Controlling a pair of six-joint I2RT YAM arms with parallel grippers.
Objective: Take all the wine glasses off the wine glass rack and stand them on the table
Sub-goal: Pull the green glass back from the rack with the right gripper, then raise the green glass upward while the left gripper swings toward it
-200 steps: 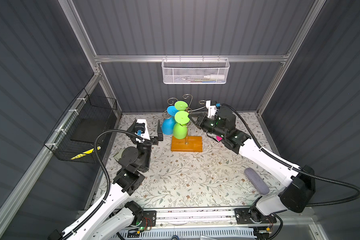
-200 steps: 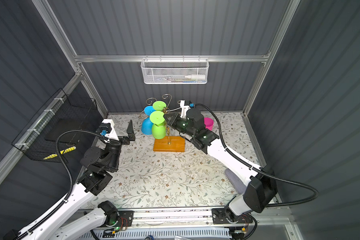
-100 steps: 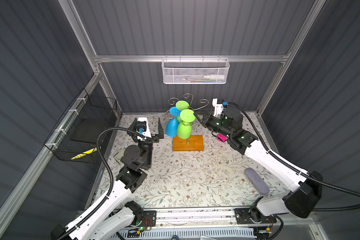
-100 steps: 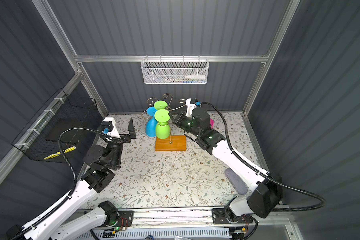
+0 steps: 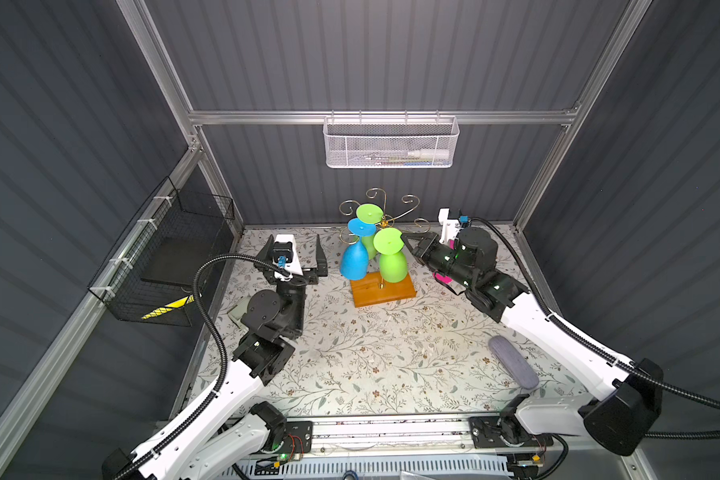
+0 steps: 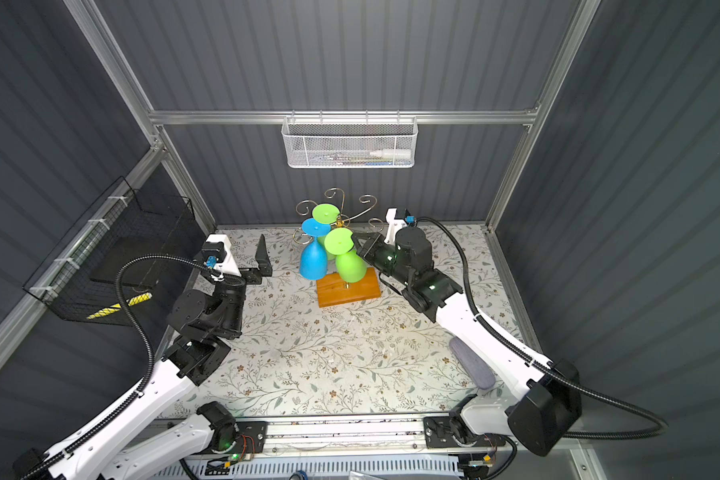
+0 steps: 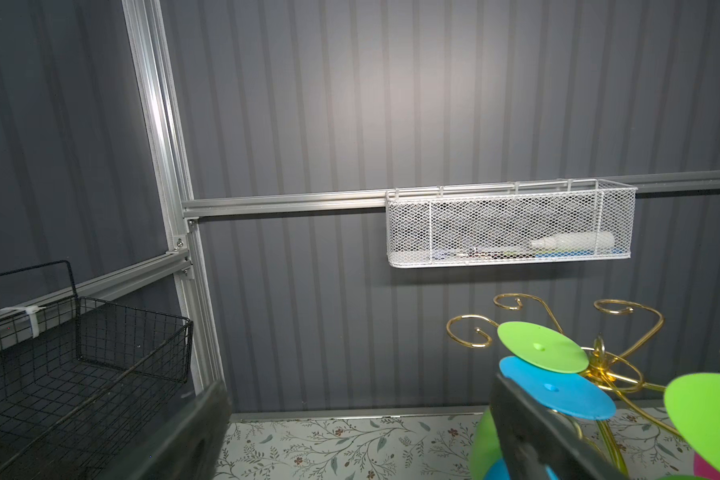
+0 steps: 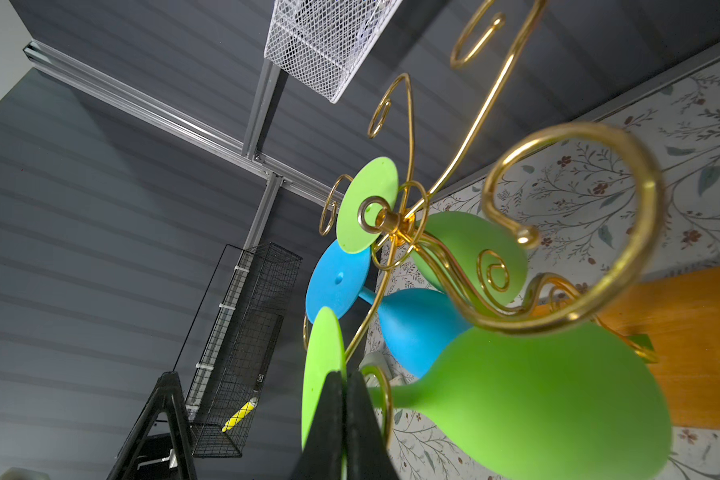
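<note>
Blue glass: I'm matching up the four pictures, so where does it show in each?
Top view: blue glass hangs on the left side of the rack, mid-picture.
Top view: same place on the rack, slightly left of centre.
Left wrist: mainly its foot, beside the rack's gold hub.
Right wrist: its bowl sits between the green glasses.
Shared landmark: white basket on the back wall.

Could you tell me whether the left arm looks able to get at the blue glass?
Probably yes: the left gripper is open beside the blue glass with bare table between them, and the right gripper, shut on the nearer green glass, is on the far side.
</note>
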